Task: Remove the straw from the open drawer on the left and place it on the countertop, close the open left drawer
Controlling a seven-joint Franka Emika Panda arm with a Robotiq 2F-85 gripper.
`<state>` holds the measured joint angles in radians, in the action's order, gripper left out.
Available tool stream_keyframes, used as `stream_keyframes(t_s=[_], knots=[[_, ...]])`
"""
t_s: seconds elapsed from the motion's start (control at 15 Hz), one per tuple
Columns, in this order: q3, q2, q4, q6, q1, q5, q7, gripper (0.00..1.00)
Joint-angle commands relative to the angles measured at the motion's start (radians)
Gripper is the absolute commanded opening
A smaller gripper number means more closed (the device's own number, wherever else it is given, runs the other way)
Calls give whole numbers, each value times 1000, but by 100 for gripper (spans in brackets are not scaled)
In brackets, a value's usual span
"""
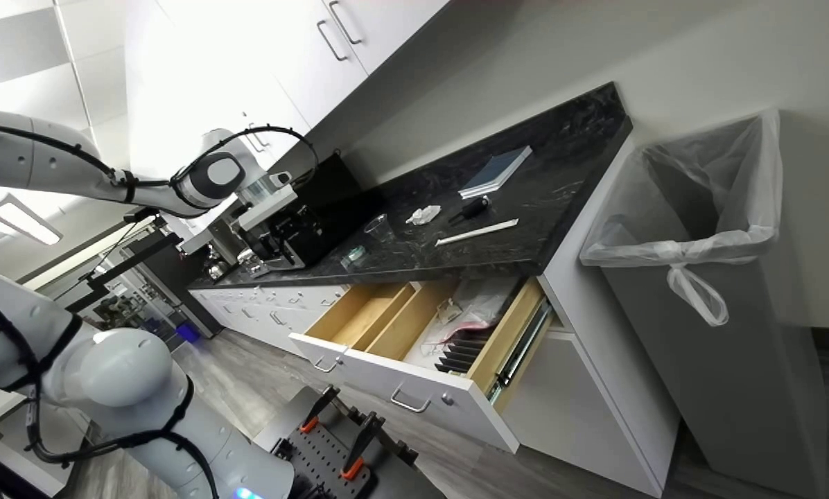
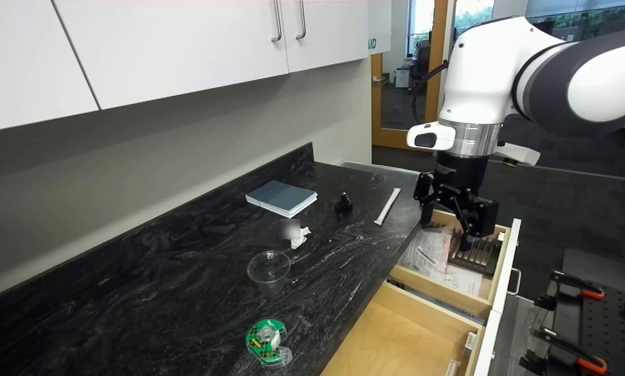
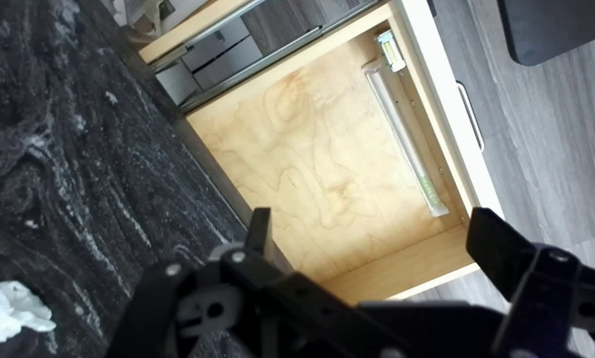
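A wrapped straw with green lettering (image 3: 402, 134) lies in the open left drawer, along its front wall. The left drawer (image 3: 297, 169) has a plain wooden bottom and a white front. It shows in both exterior views (image 1: 362, 315) (image 2: 391, 334). In an exterior view only one pale end of the straw (image 2: 452, 368) shows. The black veined countertop (image 2: 187, 277) borders the drawer; it fills the left of the wrist view (image 3: 68, 149). My gripper (image 3: 369, 216) is open and empty, its fingers wide apart, above drawer level. It also hangs in an exterior view (image 2: 448, 230).
Another wrapped straw (image 2: 387, 206), a book (image 2: 281, 197), a black object (image 2: 344, 202), crumpled paper (image 2: 300, 237), a clear cup (image 2: 269, 269) and a tape dispenser (image 2: 267, 339) stand on the countertop. The right drawer (image 1: 414, 326) is open with packets inside. A lined bin (image 1: 692, 201) stands beyond.
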<state>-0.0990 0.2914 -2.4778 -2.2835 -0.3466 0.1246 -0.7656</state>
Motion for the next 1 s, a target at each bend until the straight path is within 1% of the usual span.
stream_keyframes(t_s=[0.0, 0.13, 0.27, 0.33, 0.47, 0.6, 0.67, 0.73, 0.8, 0.87, 0.93], knots=[[-28, -107, 42, -166, -25, 6, -118, 100], [-44, -177, 56, -273, -35, 15, -191, 100], [-55, -259, 76, -362, -50, 78, -303, 100], [-66, -303, 87, -393, -55, 131, -372, 100], [-111, -376, 105, -431, -44, 241, -511, 100], [-175, -444, 129, -431, -8, 346, -637, 100], [-208, -476, 142, -418, 13, 384, -676, 100], [-233, -501, 151, -398, 31, 397, -690, 100], [-247, -515, 153, -389, 43, 376, -669, 100], [-244, -504, 148, -383, 47, 316, -605, 100], [-268, -501, 125, -415, 59, 328, -619, 100]])
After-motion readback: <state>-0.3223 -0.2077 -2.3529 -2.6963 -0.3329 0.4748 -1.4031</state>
